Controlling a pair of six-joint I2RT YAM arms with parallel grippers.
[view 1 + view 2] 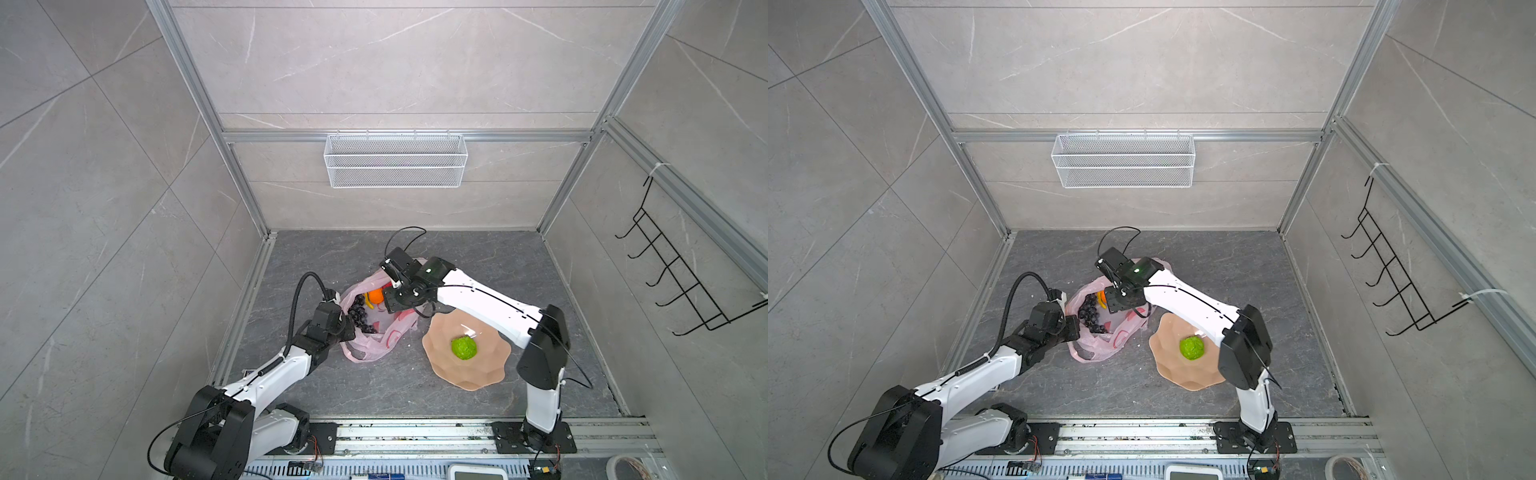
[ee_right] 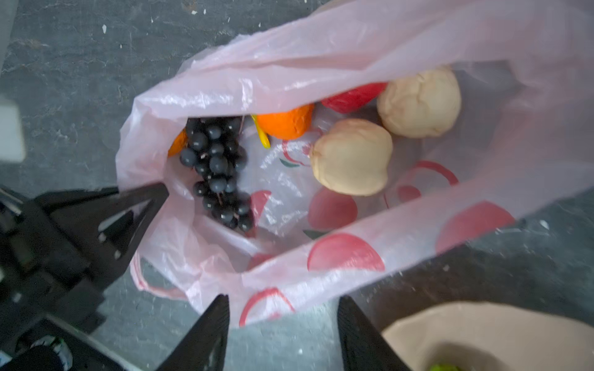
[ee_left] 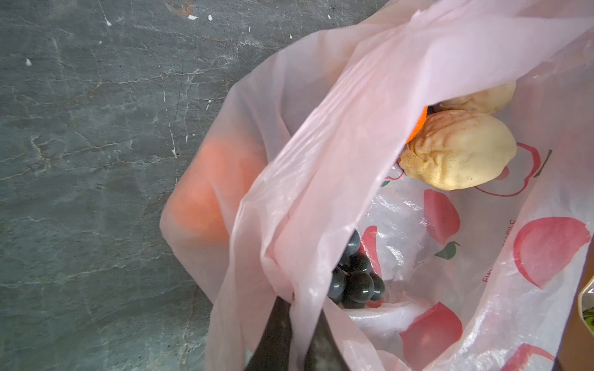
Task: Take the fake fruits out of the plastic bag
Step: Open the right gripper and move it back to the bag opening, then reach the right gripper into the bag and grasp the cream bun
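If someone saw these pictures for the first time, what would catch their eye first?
A pink plastic bag lies open at the centre, its rim pinched by the left gripper, with a grape bunch and an orange inside. The right gripper hangs open over it. Beside the bag, a green lumpy ball sits on a peach plate.

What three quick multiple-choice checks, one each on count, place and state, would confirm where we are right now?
1. How many beige knobbly lumps show inside the plastic bag? A one; B four; C two.
2. Where is the green lumpy ball? A on the plate; B in the plastic bag; C out of view.
3. How is the left gripper? A open above the plate; B shut on the plastic bag's edge; C shut on empty air.
Answers: C, the right wrist view shows two; A, it lies on the plate in both top views; B, its fingers pinch the pink film.
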